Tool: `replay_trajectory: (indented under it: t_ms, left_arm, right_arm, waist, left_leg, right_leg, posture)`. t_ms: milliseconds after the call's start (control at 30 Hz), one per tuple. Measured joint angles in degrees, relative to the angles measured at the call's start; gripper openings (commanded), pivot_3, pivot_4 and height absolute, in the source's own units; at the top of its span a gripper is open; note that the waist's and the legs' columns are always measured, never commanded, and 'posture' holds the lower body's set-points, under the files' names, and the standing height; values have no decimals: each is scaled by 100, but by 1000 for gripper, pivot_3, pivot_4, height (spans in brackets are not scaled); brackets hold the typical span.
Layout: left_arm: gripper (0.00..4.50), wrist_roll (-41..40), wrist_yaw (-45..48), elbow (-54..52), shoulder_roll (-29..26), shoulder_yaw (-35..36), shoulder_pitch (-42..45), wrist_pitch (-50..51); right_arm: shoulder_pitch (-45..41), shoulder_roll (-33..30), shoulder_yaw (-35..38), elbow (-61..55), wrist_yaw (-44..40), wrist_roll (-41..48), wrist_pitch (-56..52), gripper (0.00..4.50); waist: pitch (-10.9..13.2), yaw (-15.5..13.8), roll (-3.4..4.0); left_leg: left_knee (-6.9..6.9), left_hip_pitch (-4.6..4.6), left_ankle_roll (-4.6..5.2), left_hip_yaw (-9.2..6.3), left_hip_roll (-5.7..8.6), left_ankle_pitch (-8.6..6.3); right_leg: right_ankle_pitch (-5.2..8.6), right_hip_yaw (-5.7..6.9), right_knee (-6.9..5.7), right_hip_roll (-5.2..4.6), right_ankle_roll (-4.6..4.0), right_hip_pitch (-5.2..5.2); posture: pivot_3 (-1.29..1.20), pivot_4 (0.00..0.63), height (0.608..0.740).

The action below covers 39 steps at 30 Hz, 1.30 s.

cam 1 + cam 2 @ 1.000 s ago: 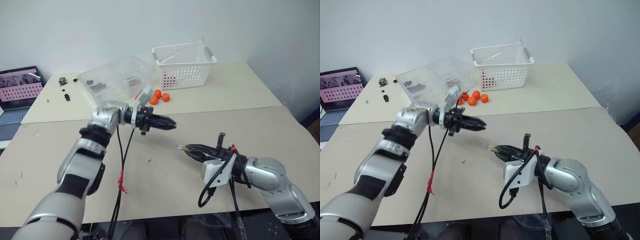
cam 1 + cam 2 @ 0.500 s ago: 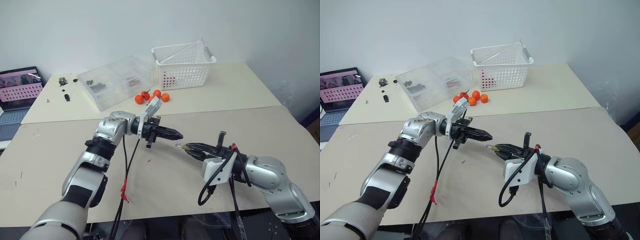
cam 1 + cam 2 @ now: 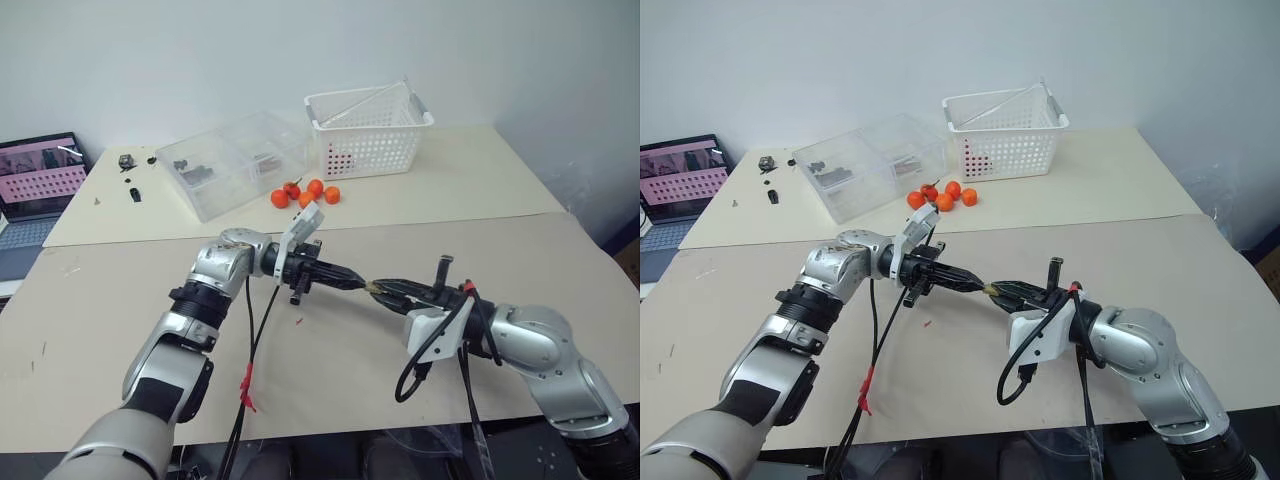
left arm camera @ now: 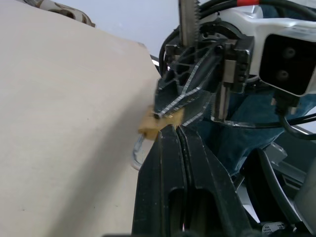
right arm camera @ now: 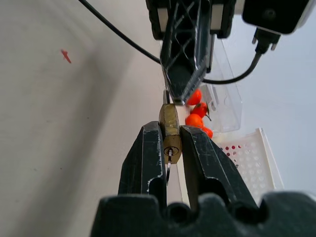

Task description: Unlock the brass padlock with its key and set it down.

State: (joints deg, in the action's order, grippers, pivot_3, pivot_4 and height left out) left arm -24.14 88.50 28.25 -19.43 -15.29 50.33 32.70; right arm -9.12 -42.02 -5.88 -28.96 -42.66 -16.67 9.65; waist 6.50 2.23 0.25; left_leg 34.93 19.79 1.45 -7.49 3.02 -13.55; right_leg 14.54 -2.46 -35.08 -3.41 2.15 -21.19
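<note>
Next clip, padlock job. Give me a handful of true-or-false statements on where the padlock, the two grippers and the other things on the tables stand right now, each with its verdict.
1. The small yellow-brass padlock is clamped between the right gripper's black fingers. True.
2. The left gripper stands wide open. False: its fingers are shut, tips meeting the padlock.
3. The padlock lies on the beige table. False: it is held above the table, between the two grippers.
4. The small oranges sit inside the white perforated plastic basket. False: they lie on the far table, between the basket and the clear plastic compartment box.
5. An open laptop stands on the robot's left. True.
</note>
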Motion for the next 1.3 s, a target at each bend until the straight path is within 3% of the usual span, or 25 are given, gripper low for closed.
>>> replay_trajectory:
  t_ms: [400,1300]
  left_arm:
    - [64,141,-1,2,51,-26,-83,1]
    - [64,298,45,370,159,12,53,-174]
  right_arm:
    - [-282,15,0,-149,-14,129,-255,112]
    - [346,-13,-78,-329,-3,-15,-207,112]
  waist:
    - [0,-12,0]
    - [0,-5,-1]
  left_leg:
    - [-1,3,0,0,2,0]
    - [-1,3,0,1,2,0]
  right_leg:
    - [0,1,2,-3,-1,-1]
    - [0,0,2,-2,0,-1]
  posture:
    - [0,150,740]
    - [0,150,740]
